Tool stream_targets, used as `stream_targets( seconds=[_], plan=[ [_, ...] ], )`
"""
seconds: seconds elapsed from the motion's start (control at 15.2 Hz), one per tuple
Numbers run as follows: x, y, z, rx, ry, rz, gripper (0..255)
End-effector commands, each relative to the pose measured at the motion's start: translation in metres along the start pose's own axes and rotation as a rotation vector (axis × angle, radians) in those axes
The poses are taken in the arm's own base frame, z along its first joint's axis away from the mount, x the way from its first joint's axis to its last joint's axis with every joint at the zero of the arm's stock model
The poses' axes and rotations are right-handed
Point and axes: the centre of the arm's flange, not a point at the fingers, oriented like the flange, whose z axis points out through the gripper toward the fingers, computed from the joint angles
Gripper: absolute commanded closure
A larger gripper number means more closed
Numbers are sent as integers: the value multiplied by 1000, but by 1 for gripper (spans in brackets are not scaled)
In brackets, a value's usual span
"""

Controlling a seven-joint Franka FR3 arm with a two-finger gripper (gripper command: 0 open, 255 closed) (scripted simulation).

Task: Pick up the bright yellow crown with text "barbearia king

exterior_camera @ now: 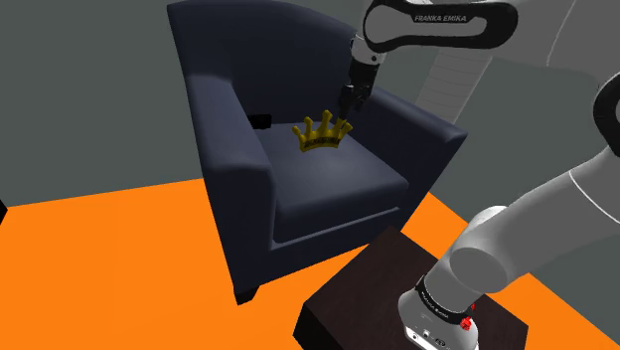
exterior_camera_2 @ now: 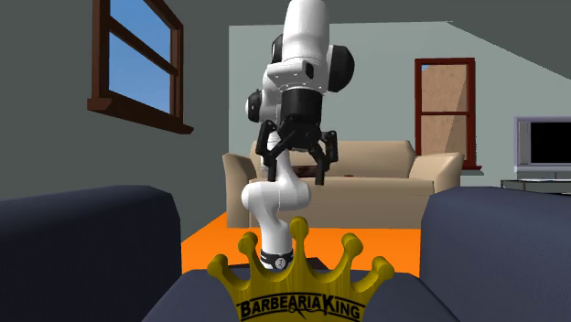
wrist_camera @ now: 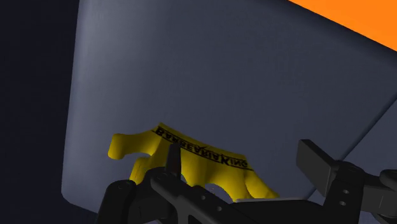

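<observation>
- Shoulder view showed the yellow crown (exterior_camera: 323, 134) lying on the armchair seat (exterior_camera: 338, 184)
- gripper (exterior_camera: 350, 102) hung just above it, opened wide
- Risk, as I judged: closing on a thin prong could tip the crown away

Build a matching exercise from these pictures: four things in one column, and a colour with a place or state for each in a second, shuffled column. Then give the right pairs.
Column one
1. crown
2. armchair
3. floor
4. tool

Column two
A. orange, spread around the armchair
B. black, fingers apart, poised above the crown
C. bright yellow, lying on the armchair's cushion
D. dark blue, standing on the floor

Pairs: 1-C, 2-D, 3-A, 4-B
</observation>
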Motion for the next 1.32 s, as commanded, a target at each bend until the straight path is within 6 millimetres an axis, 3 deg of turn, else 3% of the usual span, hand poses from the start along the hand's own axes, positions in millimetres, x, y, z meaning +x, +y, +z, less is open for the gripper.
stream_targets(
  seconds=[0.0, 0.4, 0.99, 1.06, 1.25],
  plan=[
    [25, 12, 10, 2, -3, 1, 0],
    [89, 38, 39, 8, -11, 5, 0],
    [87, 34, 78, 8, -11, 5, 0],
    [86, 34, 79, 8, -11, 5, 255],
    [87, 34, 79, 8, -11, 5, 255]
  ],
)
